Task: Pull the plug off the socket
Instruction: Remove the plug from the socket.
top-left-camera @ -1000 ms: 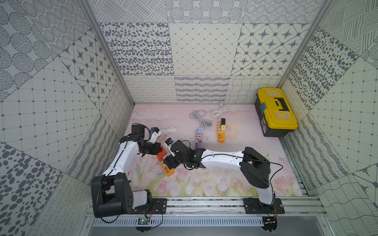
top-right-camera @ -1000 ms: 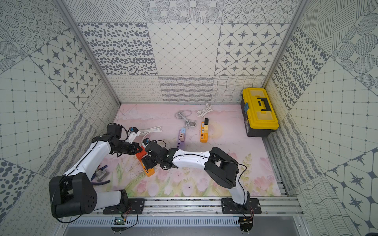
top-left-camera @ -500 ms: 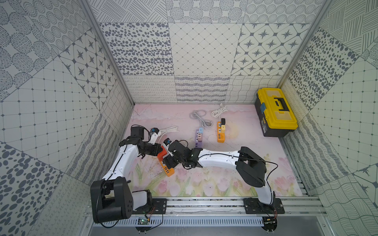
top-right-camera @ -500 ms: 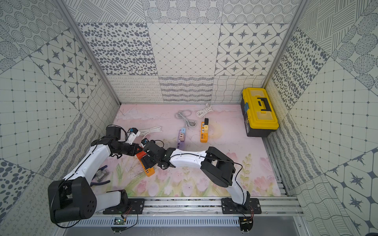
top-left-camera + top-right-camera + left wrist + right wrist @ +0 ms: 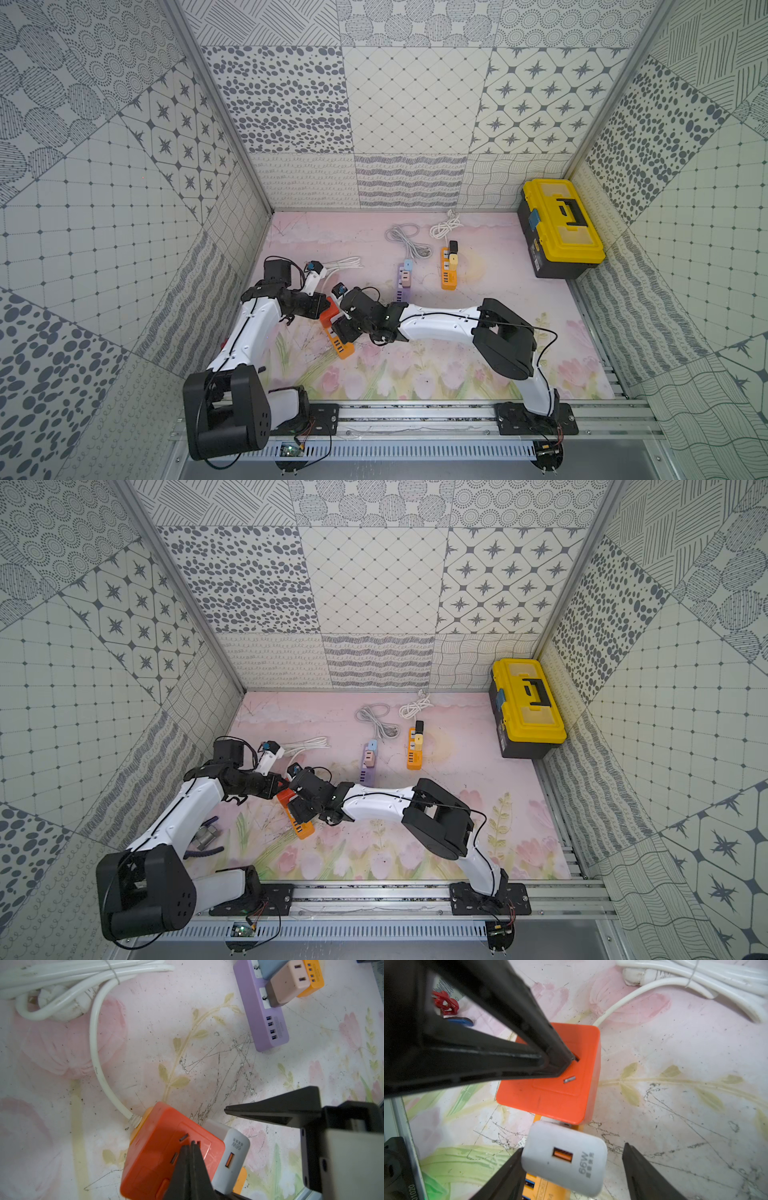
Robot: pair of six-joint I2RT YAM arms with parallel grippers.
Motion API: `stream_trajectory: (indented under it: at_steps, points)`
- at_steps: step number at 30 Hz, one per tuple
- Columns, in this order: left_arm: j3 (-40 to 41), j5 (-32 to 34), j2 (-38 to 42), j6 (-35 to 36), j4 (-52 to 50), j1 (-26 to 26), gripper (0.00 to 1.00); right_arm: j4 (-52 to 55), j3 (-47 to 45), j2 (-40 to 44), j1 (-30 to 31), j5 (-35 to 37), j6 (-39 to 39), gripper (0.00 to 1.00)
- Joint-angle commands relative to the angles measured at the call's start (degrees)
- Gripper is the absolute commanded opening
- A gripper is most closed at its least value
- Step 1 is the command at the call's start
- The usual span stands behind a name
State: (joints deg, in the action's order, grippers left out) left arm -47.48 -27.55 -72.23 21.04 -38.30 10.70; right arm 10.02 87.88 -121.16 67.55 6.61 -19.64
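One white plug (image 5: 564, 1159), orange USB port (image 5: 563, 1155), on orange socket strip (image 5: 343, 348).

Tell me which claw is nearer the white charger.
Right. The right claw straddles the white charger, jaws open; the left claw, shut, touches the orange block beside it.

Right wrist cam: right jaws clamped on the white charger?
No, the right jaws stand open around the white charger, with bare mat showing between it and one of them.
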Motion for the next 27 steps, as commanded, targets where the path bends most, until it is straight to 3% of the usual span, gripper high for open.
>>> stream_trajectory:
  at_steps: [1, 7, 17, 27]
  points:
    - [2.2, 9.7, -0.7, 2.1, -10.8, 0.4, 0.00, -2.0, 2.5, -2.1, 0.6, 1.3, 1.1, 0.77]
    - [2.4, 9.5, -0.8, 2.3, -10.8, 0.6, 0.00, -2.7, 2.6, -2.9, 0.8, 3.0, 1.0, 0.74]
    - [2.7, 9.3, -1.5, 2.5, -10.5, 1.2, 0.00, -7.0, -1.5, -1.1, 2.2, 6.7, 2.2, 0.52]
    - [2.8, 9.0, -2.4, 2.6, -10.2, 1.7, 0.00, -9.1, -1.7, -1.2, 5.0, 12.1, 5.6, 0.41]
